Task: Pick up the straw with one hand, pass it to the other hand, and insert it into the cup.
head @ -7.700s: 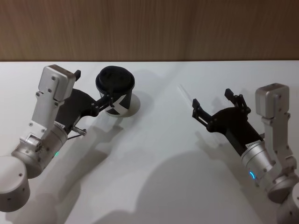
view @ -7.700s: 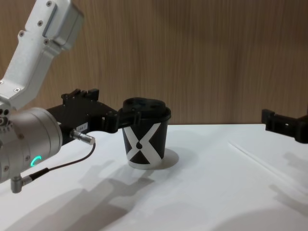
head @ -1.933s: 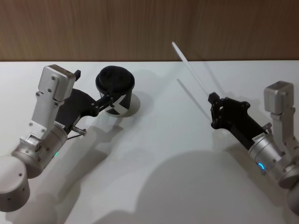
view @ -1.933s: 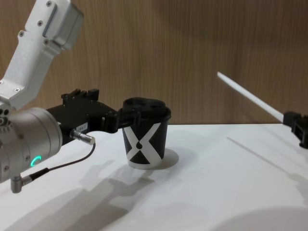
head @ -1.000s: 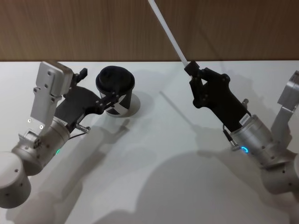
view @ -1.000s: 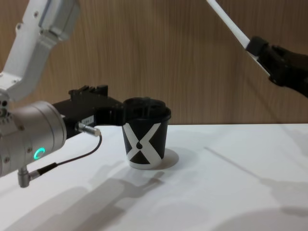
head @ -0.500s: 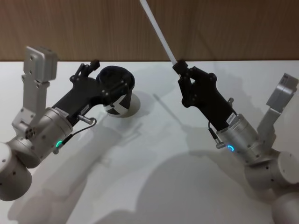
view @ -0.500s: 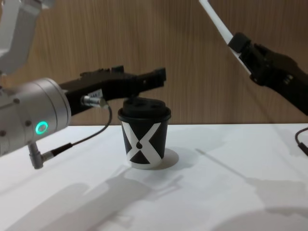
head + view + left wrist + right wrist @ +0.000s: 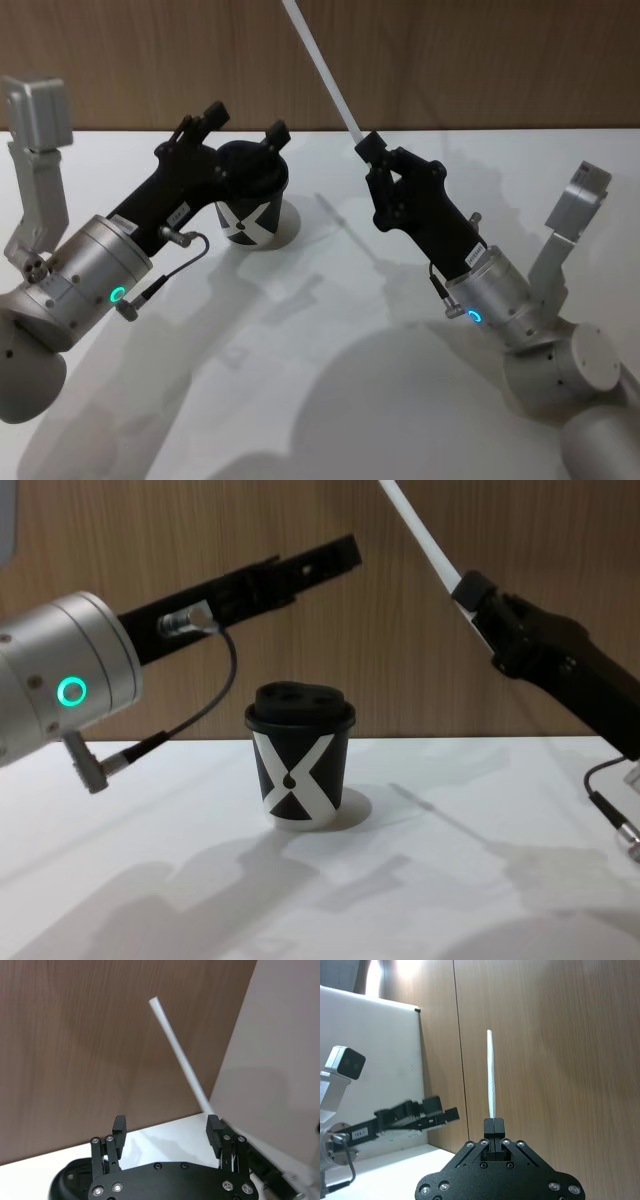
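1. up near 12 o'clock over the table [image 9: 330,330], the right gripper [image 9: 366,147] is clenched on the straw [image 9: 322,66] at its bottom end; the rest slants up toward 11.
2. left gripper [image 9: 247,121], fingers spread wide & empty, hovers above the cup [image 9: 250,215] at 10 o'clock.
3. straw looks v. light, slick, crushable. i'd take it mid-shaft, gently.

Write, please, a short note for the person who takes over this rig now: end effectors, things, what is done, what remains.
Right end effector: shut on the straw, raised right of the cup; straw tilts up and to the left.
Left end effector: open, raised above the cup, not touching the straw.
Cup: upright on the table, lid on.
Done: straw picked up. To do: hand-over, then insertion into the cup.
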